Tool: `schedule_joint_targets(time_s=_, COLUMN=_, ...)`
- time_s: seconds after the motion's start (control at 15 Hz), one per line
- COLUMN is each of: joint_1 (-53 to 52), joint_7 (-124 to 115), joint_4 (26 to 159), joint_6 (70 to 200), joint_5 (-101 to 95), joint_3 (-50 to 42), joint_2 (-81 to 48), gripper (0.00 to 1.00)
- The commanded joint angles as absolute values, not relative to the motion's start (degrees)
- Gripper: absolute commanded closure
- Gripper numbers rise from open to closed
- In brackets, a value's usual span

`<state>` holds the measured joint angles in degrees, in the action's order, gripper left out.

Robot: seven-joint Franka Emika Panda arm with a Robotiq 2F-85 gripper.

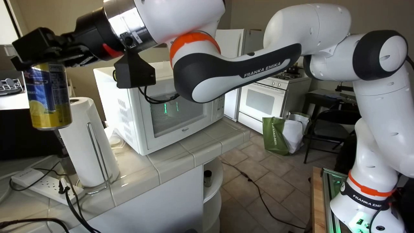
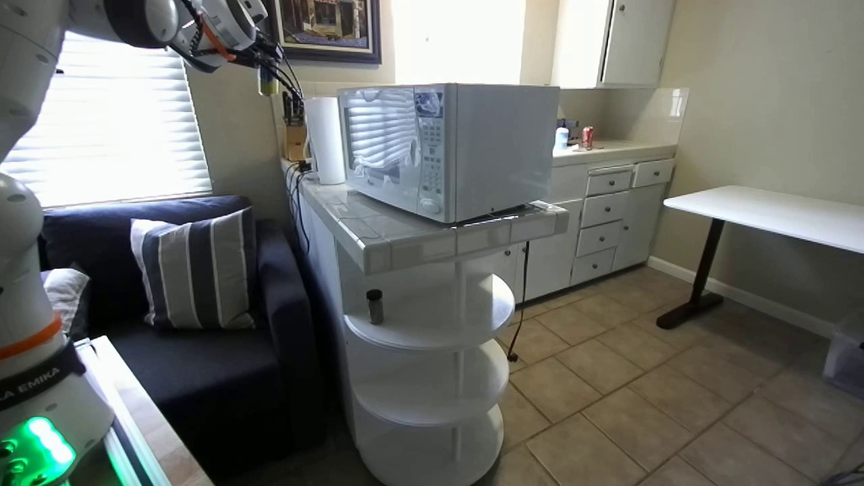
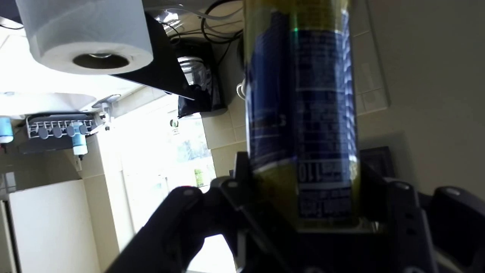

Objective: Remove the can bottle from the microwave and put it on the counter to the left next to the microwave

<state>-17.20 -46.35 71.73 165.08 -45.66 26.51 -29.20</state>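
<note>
Gripping the yellow-and-blue beverage can (image 1: 50, 97) near its upper end, the Robotiq gripper (image 3: 305, 182) is suspending it nearly upright, outside the white microwave oven (image 1: 119, 106). Removal is therefore appearing complete; the glass door (image 1: 178, 118) is looking closed. Placement is remaining: the can is hanging above the level of the tiled countertop (image 1: 139, 171), not yet resting on it. The paper-towel roll (image 1: 77, 145) and power strip (image 1: 45, 185) are occupying space left of the oven, so lowering is probably requiring clearance from both.
</note>
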Motion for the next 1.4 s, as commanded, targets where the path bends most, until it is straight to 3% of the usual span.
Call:
schedule_joint_targets(time_s=0.0, joint_1=-17.1, joint_7=-46.3, joint_4=72.9, joint_6=164.1, joint_5=-45.4, joint_3=26.8, joint_2=-28.6, gripper=0.63)
schedule_joint_targets(time_s=0.6, joint_1=-17.9, joint_7=-60.3, joint_4=92.8, joint_6=166.4, joint_5=-50.3, joint_3=22.3, joint_2=-18.1, gripper=0.63)
schedule_joint_targets(time_s=1.33, joint_1=-18.2, joint_7=-88.7, joint_4=110.4, joint_6=164.8, joint_5=-72.5, joint_3=13.2, joint_2=-8.9, gripper=0.63)
